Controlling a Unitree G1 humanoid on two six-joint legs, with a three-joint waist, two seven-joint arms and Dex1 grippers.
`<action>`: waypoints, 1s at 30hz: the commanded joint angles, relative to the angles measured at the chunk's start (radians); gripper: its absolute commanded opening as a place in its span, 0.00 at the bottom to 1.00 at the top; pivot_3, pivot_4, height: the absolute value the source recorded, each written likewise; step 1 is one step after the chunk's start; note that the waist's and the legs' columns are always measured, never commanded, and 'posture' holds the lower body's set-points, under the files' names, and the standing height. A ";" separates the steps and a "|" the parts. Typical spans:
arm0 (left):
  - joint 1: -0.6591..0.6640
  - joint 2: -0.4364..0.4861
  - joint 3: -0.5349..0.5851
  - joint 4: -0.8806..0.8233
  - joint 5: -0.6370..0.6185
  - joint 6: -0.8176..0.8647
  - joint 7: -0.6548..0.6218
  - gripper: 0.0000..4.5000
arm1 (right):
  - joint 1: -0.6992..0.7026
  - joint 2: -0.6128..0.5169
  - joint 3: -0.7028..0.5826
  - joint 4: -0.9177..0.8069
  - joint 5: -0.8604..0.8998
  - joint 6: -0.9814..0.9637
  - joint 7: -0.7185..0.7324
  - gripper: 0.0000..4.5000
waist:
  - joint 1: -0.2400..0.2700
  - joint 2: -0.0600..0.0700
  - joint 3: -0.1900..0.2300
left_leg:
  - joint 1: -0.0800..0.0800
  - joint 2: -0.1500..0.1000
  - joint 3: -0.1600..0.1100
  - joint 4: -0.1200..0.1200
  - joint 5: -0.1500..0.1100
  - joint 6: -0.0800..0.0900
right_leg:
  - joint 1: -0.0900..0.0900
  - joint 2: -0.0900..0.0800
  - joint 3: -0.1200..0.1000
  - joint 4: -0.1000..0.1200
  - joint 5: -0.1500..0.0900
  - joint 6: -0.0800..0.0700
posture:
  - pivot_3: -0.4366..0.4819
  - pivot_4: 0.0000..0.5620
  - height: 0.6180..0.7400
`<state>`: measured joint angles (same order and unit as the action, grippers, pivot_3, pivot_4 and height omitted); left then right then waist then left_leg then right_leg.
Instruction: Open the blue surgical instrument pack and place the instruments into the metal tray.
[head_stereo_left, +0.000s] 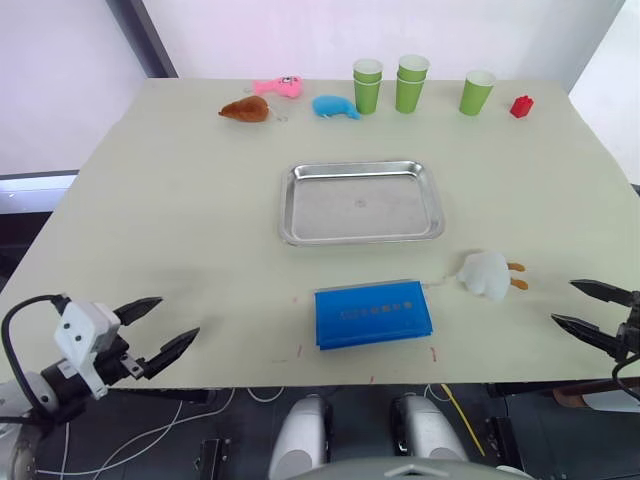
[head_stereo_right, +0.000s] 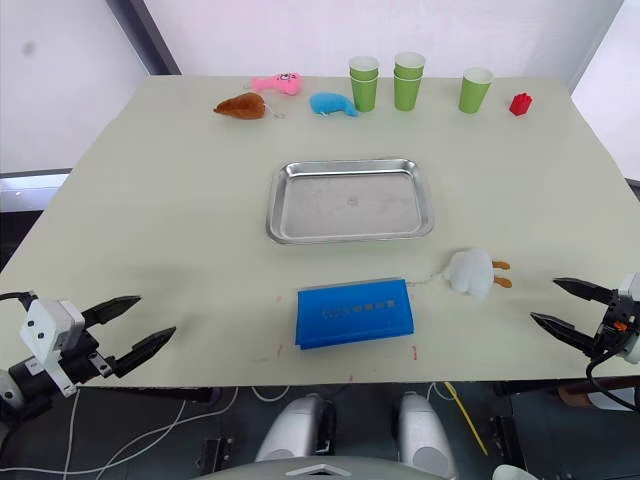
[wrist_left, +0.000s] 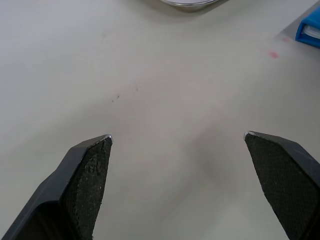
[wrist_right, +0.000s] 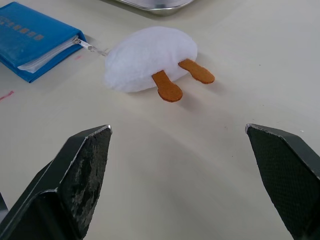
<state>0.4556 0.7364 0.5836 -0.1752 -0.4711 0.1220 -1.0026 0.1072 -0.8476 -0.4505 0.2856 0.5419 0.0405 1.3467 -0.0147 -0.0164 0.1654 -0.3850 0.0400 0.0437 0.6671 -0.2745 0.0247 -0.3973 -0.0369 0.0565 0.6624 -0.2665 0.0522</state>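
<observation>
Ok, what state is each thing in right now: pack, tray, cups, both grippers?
Bright-blue fabric instrument pack: closed, flat on the table.
Shiny steel rectangular tray: empty, upright.
Green paper cups: upright, two of them stacks.
Left gripper: open, holding nothing.
Right gripper: open, holding nothing.

The metal tray (head_stereo_left: 361, 202) sits mid-desk (head_stereo_left: 160, 220). The surgical instrument pack (head_stereo_left: 373, 314) lies closed between the tray and the near edge. A plush toy (head_stereo_left: 486, 273) lies just right of the pack. Three more plush toys (head_stereo_left: 290, 100), the cups (head_stereo_left: 410, 84) and a small block (head_stereo_left: 521, 106) line the far edge.
</observation>
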 joint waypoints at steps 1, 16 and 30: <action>-0.002 0.017 0.044 -0.023 -0.017 0.008 0.003 0.99 | -0.011 -0.015 -0.036 0.015 0.016 -0.010 0.018 1.00 | 0.000 0.000 0.000 | 0.000 0.000 0.000 0.000 0.000 0.000 | 0.000 0.000 0.000 0.000 0.000 0.000 | 0.48 0.27 1.00; -0.061 0.064 0.025 -0.017 -0.054 0.090 -0.045 0.99 | -0.009 -0.011 -0.023 0.027 0.019 -0.038 0.066 1.00 | -0.001 0.000 0.000 | 0.000 0.000 0.001 0.000 0.000 0.000 | 0.000 0.000 0.000 0.000 0.000 0.000 | 0.48 0.27 1.00; -0.159 0.078 -0.187 -0.093 -0.019 0.147 -0.073 1.00 | 0.014 0.056 0.181 -0.396 0.025 0.166 -0.043 0.94 | 0.001 0.000 0.000 | 0.000 0.000 -0.003 0.000 0.000 0.000 | 0.000 0.000 0.000 0.000 0.000 0.001 | 0.48 0.27 1.00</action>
<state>0.3222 0.8182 0.4153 -0.2546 -0.4957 0.2897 -1.0825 0.1448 -0.7966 -0.2909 -0.0583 0.5679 0.1972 1.3173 -0.0134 -0.0168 0.1651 -0.3850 0.0401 0.0409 0.6681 -0.2744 0.0247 -0.3973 -0.0366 0.0569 0.6630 -0.2658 0.0531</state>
